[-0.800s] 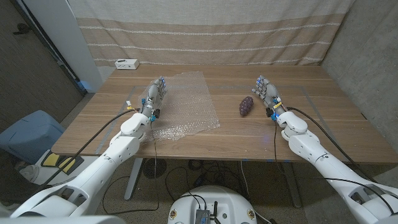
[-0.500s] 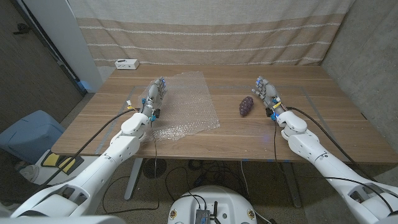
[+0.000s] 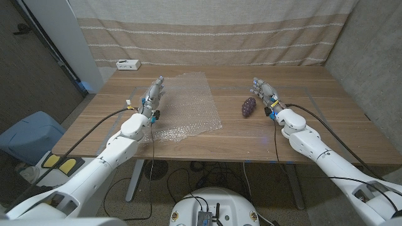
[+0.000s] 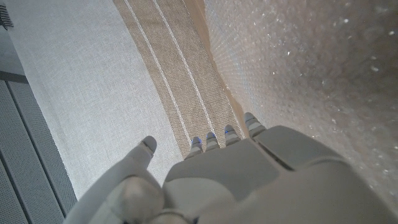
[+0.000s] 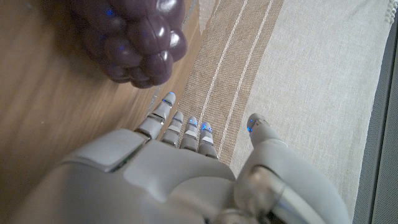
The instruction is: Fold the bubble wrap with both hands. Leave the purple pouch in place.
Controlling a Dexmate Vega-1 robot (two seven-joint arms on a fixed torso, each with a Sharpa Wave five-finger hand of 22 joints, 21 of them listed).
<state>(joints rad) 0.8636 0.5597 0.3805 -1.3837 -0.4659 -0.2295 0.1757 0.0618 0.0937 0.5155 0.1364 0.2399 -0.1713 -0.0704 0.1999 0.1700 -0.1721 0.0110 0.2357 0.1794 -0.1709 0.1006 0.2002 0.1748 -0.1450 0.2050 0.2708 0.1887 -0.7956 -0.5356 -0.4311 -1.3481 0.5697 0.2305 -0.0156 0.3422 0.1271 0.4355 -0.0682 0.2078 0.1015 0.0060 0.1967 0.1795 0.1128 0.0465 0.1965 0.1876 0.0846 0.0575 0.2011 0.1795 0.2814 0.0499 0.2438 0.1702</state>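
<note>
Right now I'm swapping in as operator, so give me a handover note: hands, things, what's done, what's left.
Left robot hand: open, holding nothing, at the left edge of the bubble wrap.
Right robot hand: open, holding nothing, just right of the purple pouch; contact unclear.
Bubble wrap lies spread out on the table, unfolded.
Done: nothing yet.
Left: fold the wrap with both hands, leaving the pouch in place.

The robot's right hand [image 5: 186,180] reaches out with fingers [image 5: 163,111] extended side by side and the thumb [image 5: 260,127] held apart at about 1 o'clock from the palm, holding nothing. The purple pouch [image 5: 134,37], lumpy and glossy, lies on the wooden table [image 5: 43,118] at roughly 11 o'clock from the fingertips, just beyond them. A beige striped curtain [image 5: 280,68] hangs past the table's edge.
</note>
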